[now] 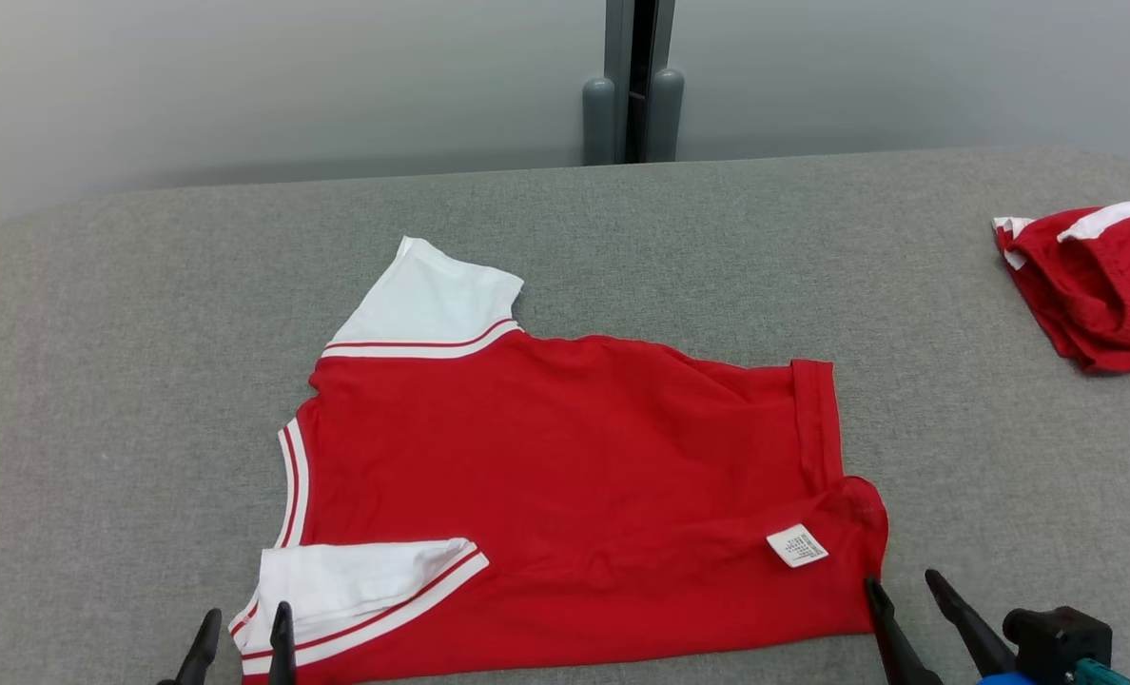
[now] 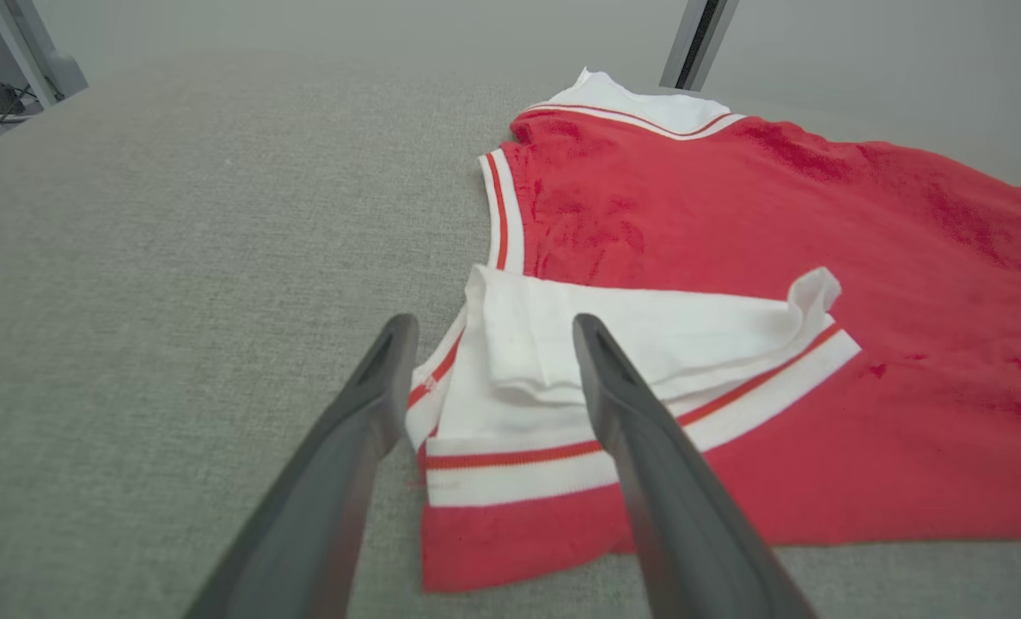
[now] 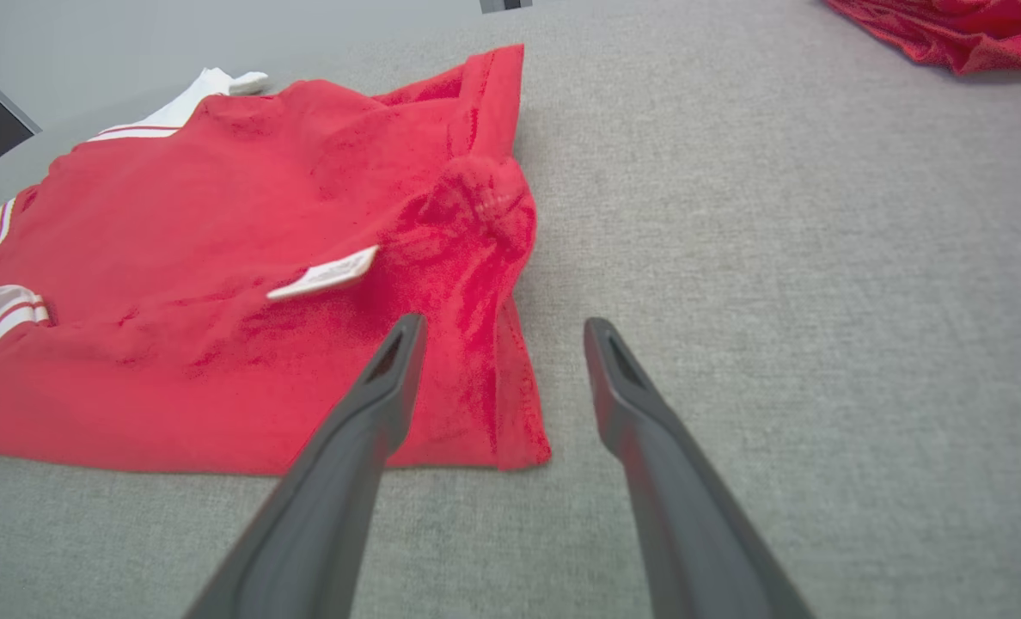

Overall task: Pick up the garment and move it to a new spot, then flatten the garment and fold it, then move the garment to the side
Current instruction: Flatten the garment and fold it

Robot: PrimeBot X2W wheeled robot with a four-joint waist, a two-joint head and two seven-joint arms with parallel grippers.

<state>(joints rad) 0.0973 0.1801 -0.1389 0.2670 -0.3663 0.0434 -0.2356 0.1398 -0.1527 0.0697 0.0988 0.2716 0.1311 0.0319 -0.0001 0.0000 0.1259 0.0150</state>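
Here left claw (image 1: 246, 618) and right claw (image 1: 901, 580) gape empty

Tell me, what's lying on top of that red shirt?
A white sleeve is folded back onto the red shirt, and a small white label lies near its hem. The cloth under both is covered.

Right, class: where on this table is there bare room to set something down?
Free: table's far strip between shirt and wall; left end beyond the collar; right gap before the red bundle. Crowded: near edge, left gripper and right gripper.
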